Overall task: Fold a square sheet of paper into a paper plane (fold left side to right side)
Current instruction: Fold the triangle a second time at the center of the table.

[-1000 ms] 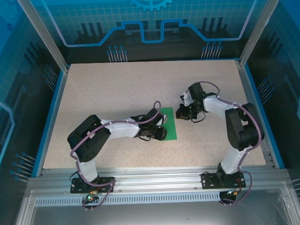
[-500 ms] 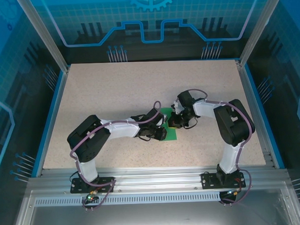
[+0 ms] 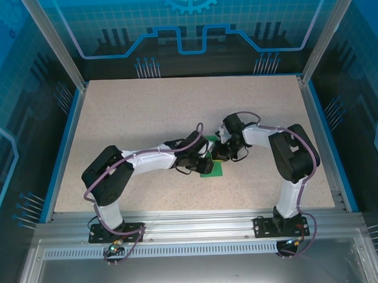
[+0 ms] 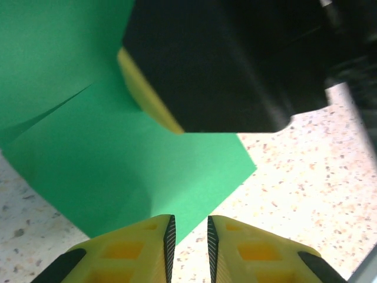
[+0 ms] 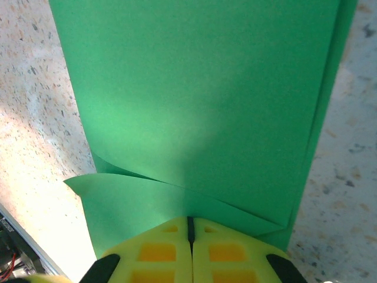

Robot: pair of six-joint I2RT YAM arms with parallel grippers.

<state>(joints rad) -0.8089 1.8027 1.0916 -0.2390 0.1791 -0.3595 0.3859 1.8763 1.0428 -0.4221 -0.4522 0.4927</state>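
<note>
Left pincer (image 4: 188, 240) is low at the near edge of the paper (image 4: 118, 177). Its jaws are a narrow slit apart with nothing between them, so it is released, not gripping. Whether it is moving or holding still there while the other arm is over the paper cannot be told. Whether its fingers actually touch the green cannot be told either.

The paper lies flat mid-surface (image 3: 144, 112), between the two pincers, with both arms reaching in over it. It reads as a folded band, not a full square. The right wrist view shows a second layer peeking out along one long side and a loose slanted layer at the end by the fingertips. It is no dart shape yet, so the folding is judged early to middle.

Right pincer (image 5: 189, 236) is just beyond, clenched and empty, with its fingers tight together. Its tips point down onto the green, and in the left wrist view one yellow finger meets the sheet. Closed tips make a blunt pressing tool, so it is probably there to flatten the layers or run a crease rather than grab. The risk is that a push drags the thin sheet sideways and skews the fold.

Farther off, the speckled surface runs to the blue back wall (image 3: 185, 30).
</note>
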